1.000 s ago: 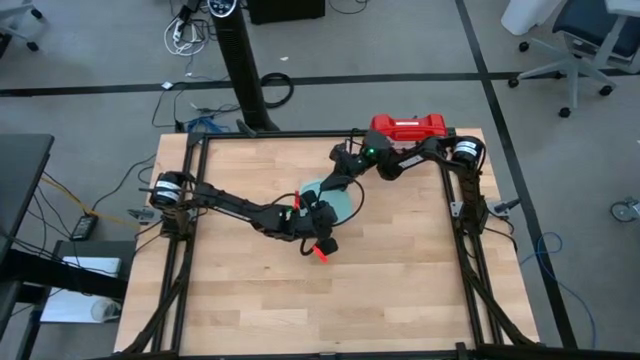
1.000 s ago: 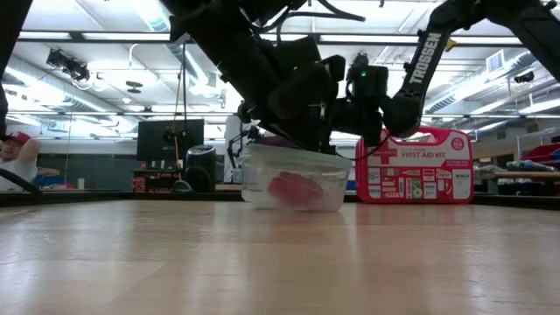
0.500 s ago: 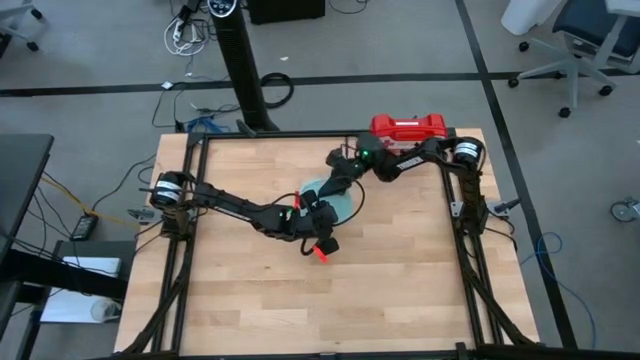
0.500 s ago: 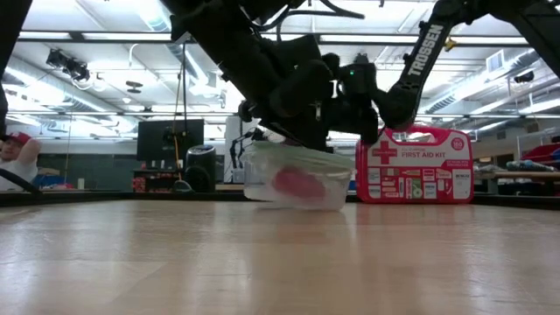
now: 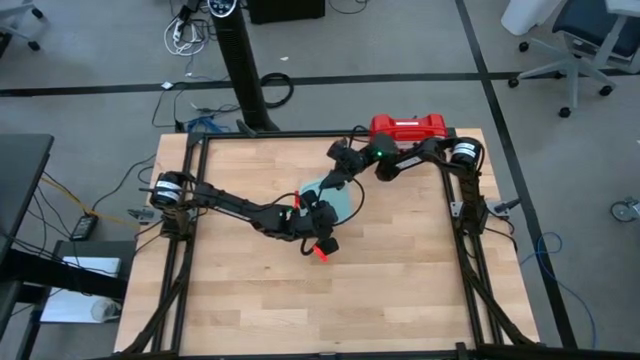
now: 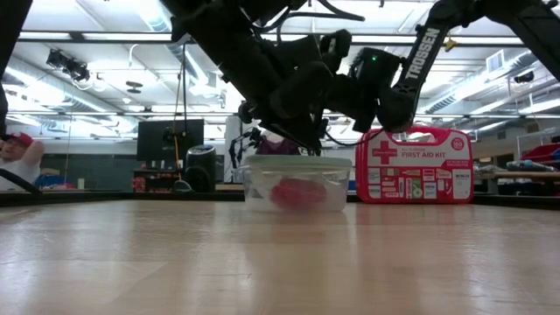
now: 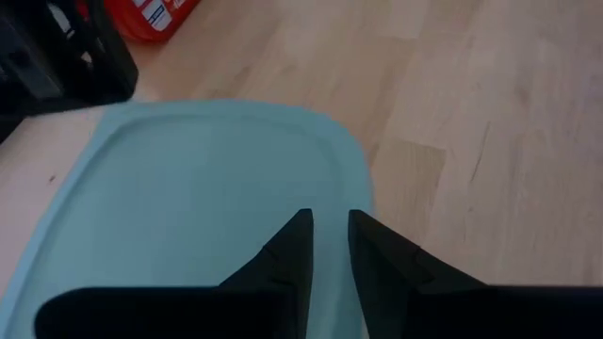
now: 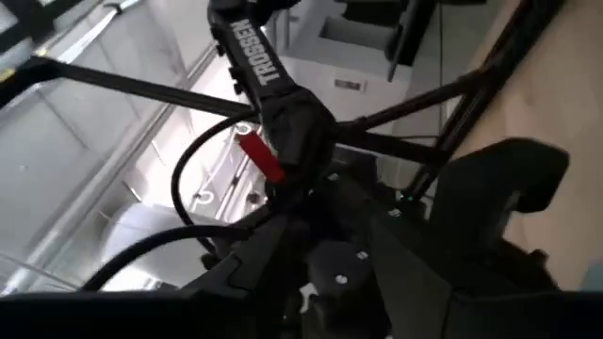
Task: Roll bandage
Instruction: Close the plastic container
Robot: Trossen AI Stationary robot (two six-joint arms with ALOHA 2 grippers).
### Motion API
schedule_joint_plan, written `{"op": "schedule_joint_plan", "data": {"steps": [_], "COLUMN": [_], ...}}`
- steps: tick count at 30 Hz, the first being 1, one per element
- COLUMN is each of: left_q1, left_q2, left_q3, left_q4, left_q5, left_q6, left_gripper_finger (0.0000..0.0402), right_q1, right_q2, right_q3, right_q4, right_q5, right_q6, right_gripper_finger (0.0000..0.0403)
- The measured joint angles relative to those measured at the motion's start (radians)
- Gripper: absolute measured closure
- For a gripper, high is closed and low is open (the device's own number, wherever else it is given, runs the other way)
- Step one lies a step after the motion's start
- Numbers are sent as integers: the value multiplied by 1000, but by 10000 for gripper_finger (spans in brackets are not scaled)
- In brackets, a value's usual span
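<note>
The bright red bandage point(image 6: 297, 193) lies bunched inside the clear-walled container point(image 6: 296, 185), resting on its floor. The container's pale blue lid point(image 5: 338, 198) is on, and the container stands level on the table. The lid fills the lower left of the left wrist view point(image 7: 207, 188). My left gripper point(image 7: 328, 235) is partly open, over the lid's edge; in the high view it is at the lid's near-left part point(image 5: 318, 214). My right gripper point(image 5: 342, 163) hangs above the container's far side, tipped upward, clear of the lid. My left gripper has its parted fingertips point(image 7: 300, 237) down on the lid's top near one edge point(image 7: 330, 202), coming from above at a slant. Whether they press on it or only hover a hair above, I cannot tell. The container stands flat on the table below it.
The hard red first-aid case point(image 5: 408, 127) stands upright at the table's far edge, right of the container; it also shows in the low view point(image 6: 414, 166). A person point(image 6: 13, 153) sits beyond the table at the far left. Open tabletop lies toward the near edge point(image 5: 330, 300).
The container was tipped, one side raised off the table, and has settled back level; the bandage inside has shifted with it. My right gripper has risen higher, tipped upward. My left gripper has kept still on the lid.
</note>
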Motion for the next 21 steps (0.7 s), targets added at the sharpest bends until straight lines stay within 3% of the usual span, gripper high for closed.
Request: {"op": "schedule_joint_plan", "data": {"steps": [2, 4, 6, 9, 15, 19, 21], "left_q1": [0, -2, -4, -6, -6, -6, -6], "left_q2": [0, 0, 0, 0, 0, 0, 0], "left_q3": [0, 0, 0, 0, 0, 0, 0], "left_q4": [1, 2, -1, 4, 1, 1, 0], "left_q5": [0, 0, 0, -1, 0, 0, 0], "left_q6": [-1, -3, -6, -3, 2, 1, 0], "left_gripper_finger": [325, 325, 325, 325, 325, 325, 325], "right_q1": [-8, -19, -30, -27, -18, -19, -26], "right_q2": [5, 27, 23, 21, 8, -2, -2], "right_q3": [1, 1, 3, -3, 5, 0, 3], "right_q4": [-126, -388, -495, -370, 9, -11, -115], "right_q5": [2, -5, -18, -25, -16, -14, -18], "right_q6": [-105, -252, -354, -316, -27, -17, -110], "right_gripper_finger": [253, 253, 253, 253, 253, 253, 253]}}
